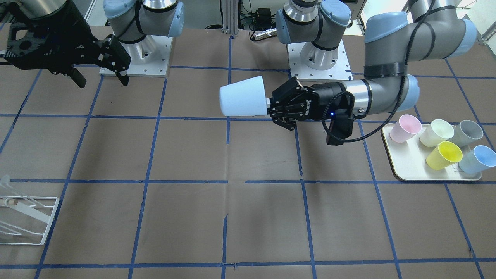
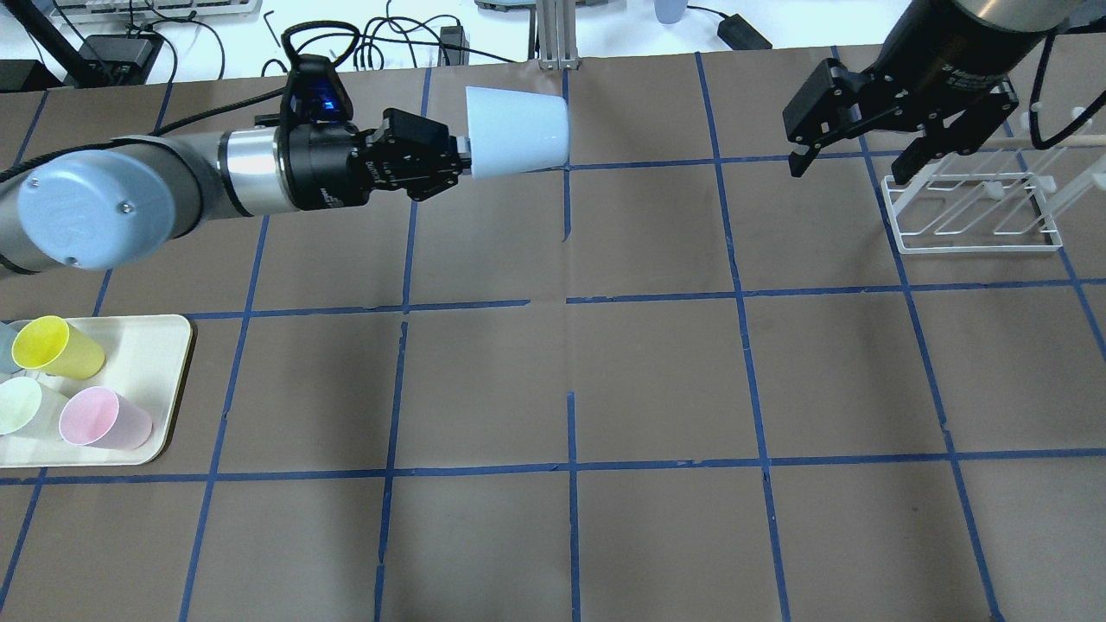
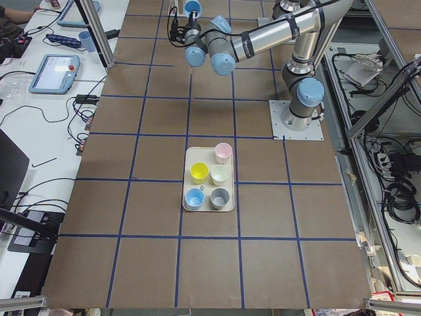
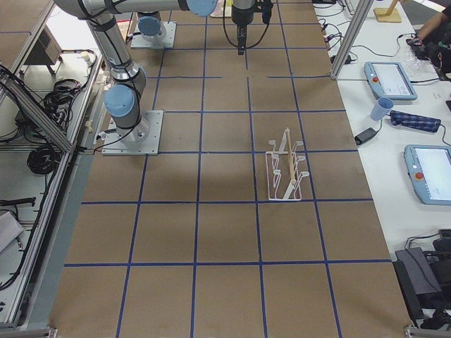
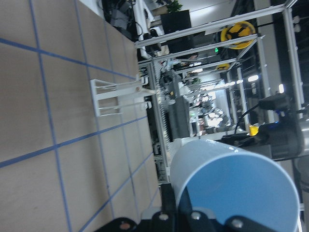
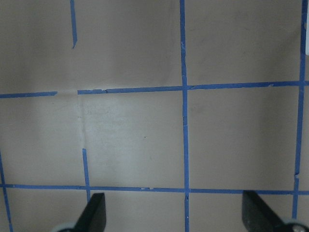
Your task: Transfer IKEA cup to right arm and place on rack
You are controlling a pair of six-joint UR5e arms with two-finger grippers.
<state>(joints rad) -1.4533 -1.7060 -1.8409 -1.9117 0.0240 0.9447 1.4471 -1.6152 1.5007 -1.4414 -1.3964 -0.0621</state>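
My left gripper [image 2: 462,160] is shut on the rim of the pale blue IKEA cup [image 2: 518,130] and holds it sideways in the air over the far middle of the table, base pointing toward the right arm. In the front view the cup [image 1: 242,101] sticks out from the left gripper [image 1: 270,107]. In the left wrist view the cup [image 5: 236,188] fills the lower right. My right gripper [image 2: 851,169] is open and empty, raised beside the white wire rack [image 2: 976,216]. The right wrist view shows its fingertips [image 6: 94,215] wide apart above bare table. The rack also shows in the front view [image 1: 27,221].
A cream tray [image 1: 410,166] on the robot's left side holds a pink cup [image 1: 405,128], a yellow cup [image 1: 444,155], a pale cream cup [image 1: 436,132], a grey cup [image 1: 467,132] and a second pale blue cup [image 1: 478,159]. Blue tape lines grid the brown table.
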